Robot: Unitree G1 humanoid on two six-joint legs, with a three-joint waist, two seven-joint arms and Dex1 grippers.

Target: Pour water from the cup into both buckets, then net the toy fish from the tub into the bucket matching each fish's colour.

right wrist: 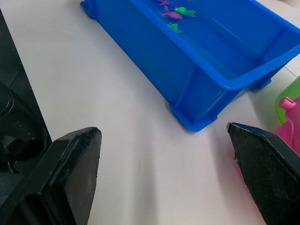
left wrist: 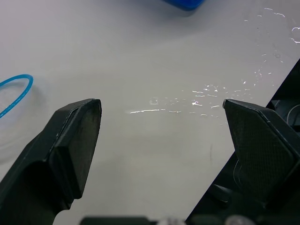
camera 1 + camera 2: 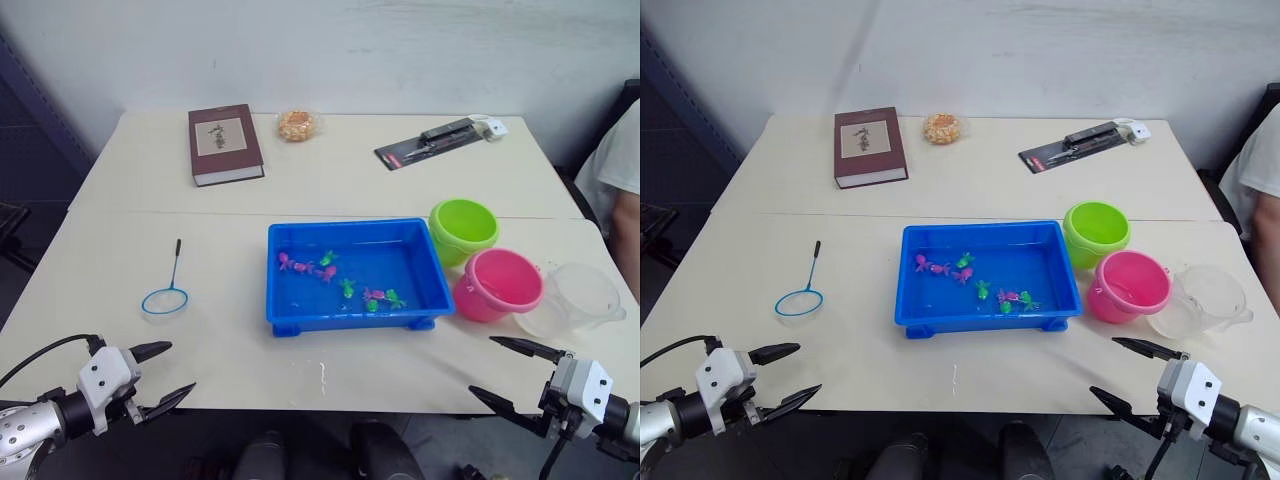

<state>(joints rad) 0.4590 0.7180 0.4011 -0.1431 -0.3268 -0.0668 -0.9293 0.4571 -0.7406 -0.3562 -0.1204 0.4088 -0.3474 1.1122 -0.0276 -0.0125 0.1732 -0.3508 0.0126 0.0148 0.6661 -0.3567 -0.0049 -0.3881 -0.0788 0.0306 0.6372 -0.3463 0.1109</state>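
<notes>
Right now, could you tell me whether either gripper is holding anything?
Nothing is held: the left gripper and right gripper are both open above the table.

The blue tub [image 3: 355, 270] sits mid-table, holding water and small pink and green toy fish [image 3: 340, 283]. Just right of it stand the upright green bucket [image 3: 463, 228] and pink bucket [image 3: 496, 284], touching. The clear cup [image 3: 580, 297] stands beside the pink bucket.

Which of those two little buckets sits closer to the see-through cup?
The pink bucket: it stands right beside the clear cup, while the green bucket sits behind it, farther from the cup.
</notes>
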